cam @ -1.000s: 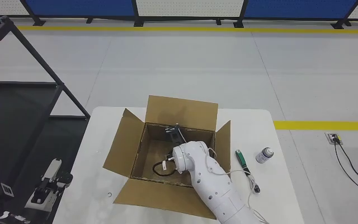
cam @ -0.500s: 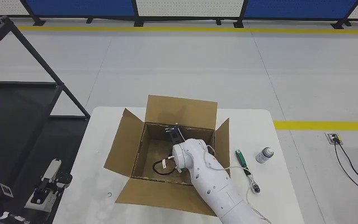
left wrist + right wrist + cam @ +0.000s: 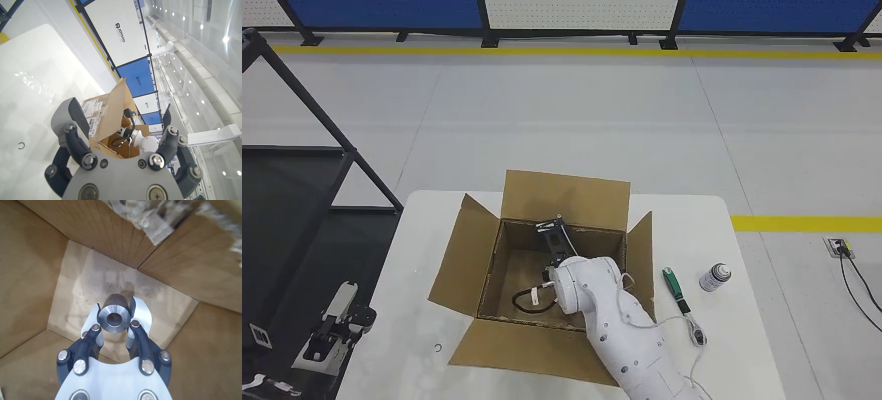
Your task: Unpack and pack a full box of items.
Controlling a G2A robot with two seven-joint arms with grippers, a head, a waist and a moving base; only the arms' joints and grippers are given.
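An open cardboard box point(image 3: 467, 255) stands on the white table point(image 3: 412, 300). My right arm point(image 3: 587, 290) goes down into it from the near side. In the right wrist view my right gripper point(image 3: 115, 309) is shut on a short steel cylinder with a bored end point(image 3: 115, 316), held a little above the bare box floor point(image 3: 81, 285). My left gripper point(image 3: 121, 111) is open and holds nothing. It hangs off the table's left side point(image 3: 342, 305) and faces the box's outer wall point(image 3: 113, 106).
A green-handled ratchet point(image 3: 675, 285) and a small spray can point(image 3: 714, 277) lie on the table to the right of the box. A small metal ring point(image 3: 437, 348) sits near the front left flap. A black frame point(image 3: 302, 200) stands left of the table.
My right arm's wrist and forearm have shifted slightly toward the near side inside the box. The left gripper has barely moved.
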